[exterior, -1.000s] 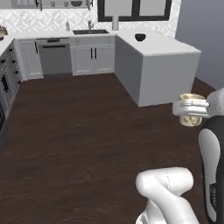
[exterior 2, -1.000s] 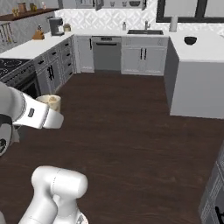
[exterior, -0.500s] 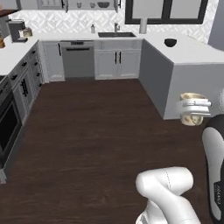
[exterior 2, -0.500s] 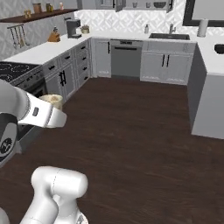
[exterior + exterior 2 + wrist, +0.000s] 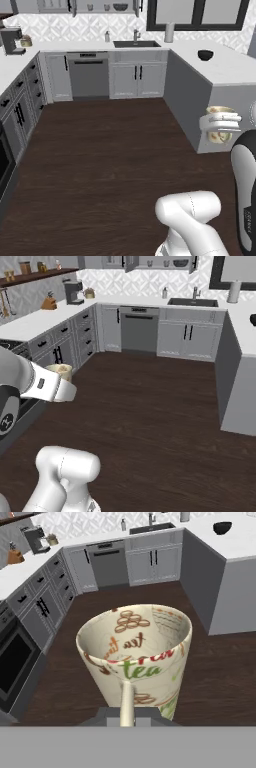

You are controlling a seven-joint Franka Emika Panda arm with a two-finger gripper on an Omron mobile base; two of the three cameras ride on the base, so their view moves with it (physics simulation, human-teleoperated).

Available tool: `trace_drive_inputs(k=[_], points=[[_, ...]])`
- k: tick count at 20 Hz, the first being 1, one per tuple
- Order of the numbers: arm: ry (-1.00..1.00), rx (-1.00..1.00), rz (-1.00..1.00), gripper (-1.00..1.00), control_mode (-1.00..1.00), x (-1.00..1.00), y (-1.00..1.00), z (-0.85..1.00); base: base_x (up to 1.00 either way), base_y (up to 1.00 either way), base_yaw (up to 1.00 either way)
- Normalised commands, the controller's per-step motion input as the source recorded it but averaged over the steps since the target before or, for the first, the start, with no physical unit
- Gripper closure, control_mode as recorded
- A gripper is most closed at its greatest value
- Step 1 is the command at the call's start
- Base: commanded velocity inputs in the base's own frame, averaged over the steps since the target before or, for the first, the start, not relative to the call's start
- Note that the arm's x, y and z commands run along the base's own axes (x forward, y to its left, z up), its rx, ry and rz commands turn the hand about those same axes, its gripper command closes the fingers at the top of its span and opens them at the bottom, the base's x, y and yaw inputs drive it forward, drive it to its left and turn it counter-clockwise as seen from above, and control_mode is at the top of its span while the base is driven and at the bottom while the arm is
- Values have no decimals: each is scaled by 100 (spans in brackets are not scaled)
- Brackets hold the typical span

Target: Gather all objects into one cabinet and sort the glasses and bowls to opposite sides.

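The cream cup, printed with "tea" lettering and small drawings, sits upright in the gripper with its mouth open to the ceiling and its handle turned back toward the hand. Its axis stands vertical, and it is carried in mid-air above the dark wood floor, off every counter. The fingers themselves show on either side of the cup's handle at the bottom of the hand view, but the grip is a judgement: the cup hangs with the hand in both base views, which suggests the jaws are closed on it.

The relation that matters is cup to cabinet. The grey wall cabinet hangs at the far wall above the sink counter, well apart from the cup, straight ahead and higher; small pieces already stand on its shelf, too small to name surely. A small dark bowl lies on the peninsula counter near its far edge, closer than the cabinet. The base must likely close that gap first.
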Motion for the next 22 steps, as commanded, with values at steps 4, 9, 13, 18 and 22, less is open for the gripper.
trace_drive_inputs(k=[4, 9, 13, 18, 22], points=[[0, 0, 0, 100, 100, 0, 0, 0, 100, 3, 0], [0, 0, 0, 100, 100, 0, 0, 0, 100, 18, 0], [0, 0, 0, 100, 100, 0, 0, 0, 100, 39, 0], [0, 0, 0, 100, 100, 0, 0, 0, 100, 49, 0], [0, 0, 0, 100, 100, 0, 0, 0, 100, 31, 0]])
